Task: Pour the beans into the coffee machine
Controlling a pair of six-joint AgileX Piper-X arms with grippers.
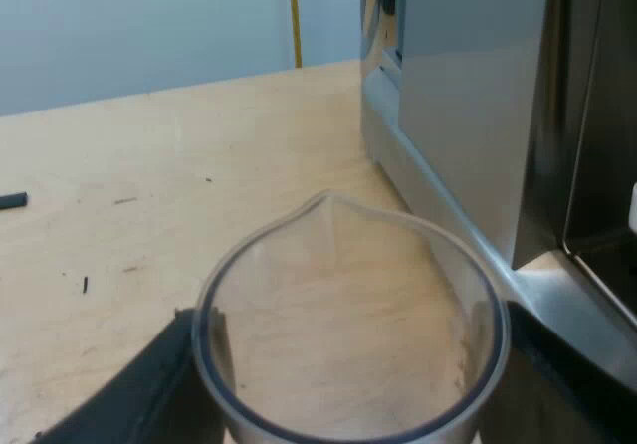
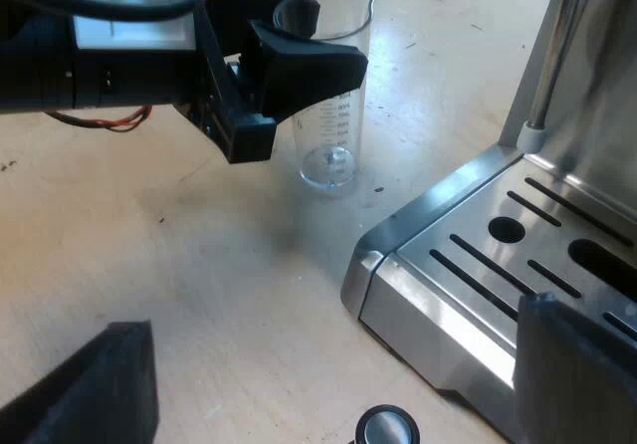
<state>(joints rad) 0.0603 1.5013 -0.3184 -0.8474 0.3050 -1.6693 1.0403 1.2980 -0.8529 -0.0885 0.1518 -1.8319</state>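
Observation:
The clear measuring glass (image 1: 338, 215) looks empty, with its spout pointing away from the camera, and stands upright on or just above the wooden table. My left gripper (image 1: 348, 334) is shut on it, one black finger on each side of the rim. From the right wrist view, the glass (image 2: 333, 130) and the left gripper (image 2: 299, 61) are close to the corner of the espresso machine's drip tray (image 2: 498, 255). My right gripper (image 2: 338, 384) hangs open over the table by the tray's edge, holding nothing.
The espresso machine's steel body (image 1: 468, 96) rises close beside the glass. Its steam wand (image 2: 552, 56) hangs over the tray. A small round dark object with a shiny middle (image 2: 388, 429) lies under the right gripper. A small black piece (image 1: 12, 201) lies on the table.

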